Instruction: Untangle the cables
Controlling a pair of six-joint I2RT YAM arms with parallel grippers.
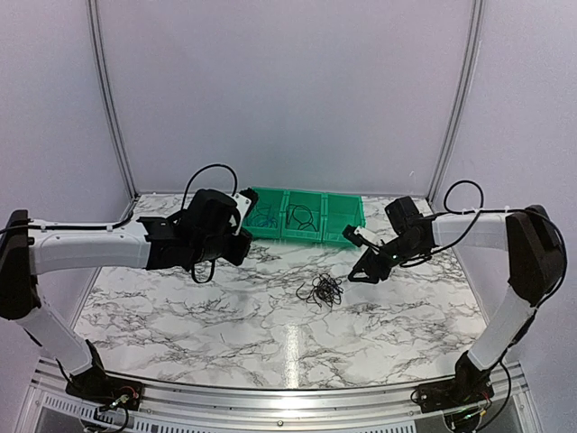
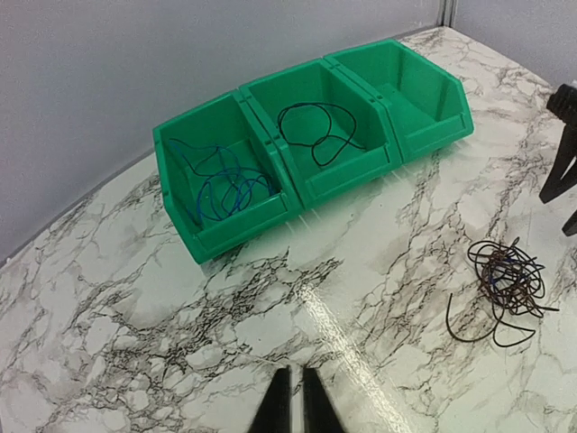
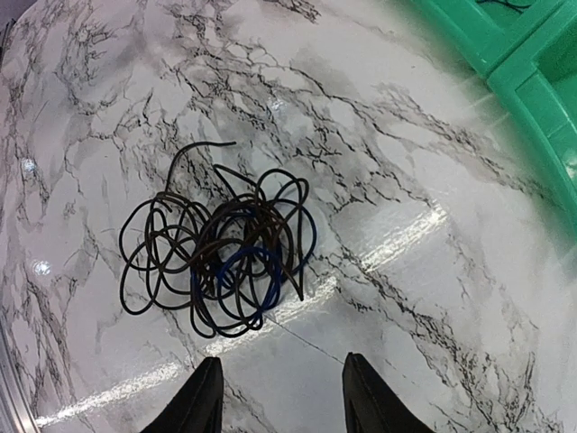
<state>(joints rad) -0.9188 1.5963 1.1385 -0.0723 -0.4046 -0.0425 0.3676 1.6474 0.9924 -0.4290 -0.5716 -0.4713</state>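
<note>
From above, the cable clump [image 1: 320, 290] lies on the marble table [image 1: 180, 316], a little right of centre and near of the green bins [image 1: 347, 236], a row of three at the far edge. The right gripper [image 1: 359, 273] hangs just right of the clump and a little farther back, not touching it. The left gripper [image 1: 239, 244] sits at the left end of the bins, well apart from the clump; its jaws cannot be made out from here.

In the left wrist view the left gripper's fingers [image 2: 278, 406] stand almost together with only a thin slit between them, holding nothing. Beyond them the left bin holds a loose blue cable [image 2: 221, 185] and the middle bin a black cable [image 2: 315, 131]. The clump (dark loops, mostly black) lies off to the right, and the right gripper's dark fingers [image 2: 561, 171] show at the edge beyond it.

In the right wrist view the right gripper's fingers [image 3: 206, 401] stand well apart above bare marble. The clump lies just ahead, with a blue strand wound through its black loops and one loose end curling away. A bin corner fills the upper right.
</note>
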